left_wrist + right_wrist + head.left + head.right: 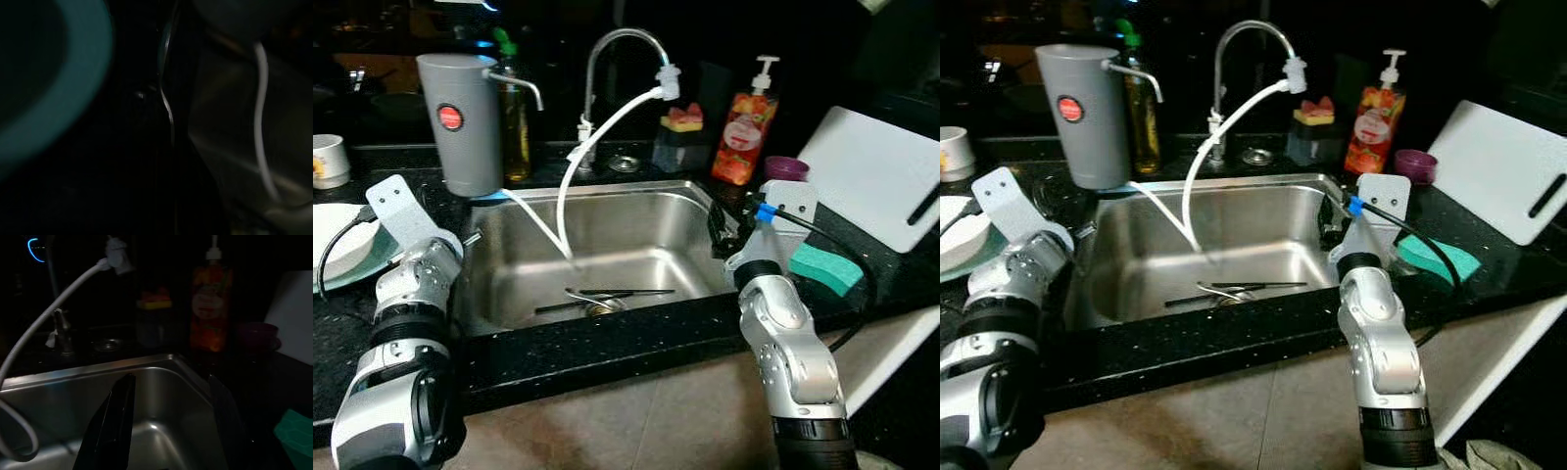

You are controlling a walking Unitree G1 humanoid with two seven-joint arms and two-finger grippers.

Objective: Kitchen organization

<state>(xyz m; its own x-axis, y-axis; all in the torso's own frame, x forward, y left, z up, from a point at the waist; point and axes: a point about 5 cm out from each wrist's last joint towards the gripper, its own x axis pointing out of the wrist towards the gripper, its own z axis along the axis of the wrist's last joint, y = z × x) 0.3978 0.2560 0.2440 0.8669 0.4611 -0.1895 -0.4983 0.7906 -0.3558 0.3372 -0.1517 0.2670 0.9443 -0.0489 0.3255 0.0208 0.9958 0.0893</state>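
A steel sink lies before me with a few utensils at its drain: a spoon and dark thin sticks. My right gripper hovers at the sink's right rim. In the right wrist view its two black fingers stand apart over the basin with nothing between them. My left gripper sits at the sink's left rim, beside a white dish on a teal plate. The left wrist view is very dark; the teal plate rim and a thin metal strip can be made out.
A grey pitcher, an oil bottle, the faucet with a white hose, a sponge holder, an orange soap bottle and a purple cup line the back. A white cutting board and a green sponge lie right.
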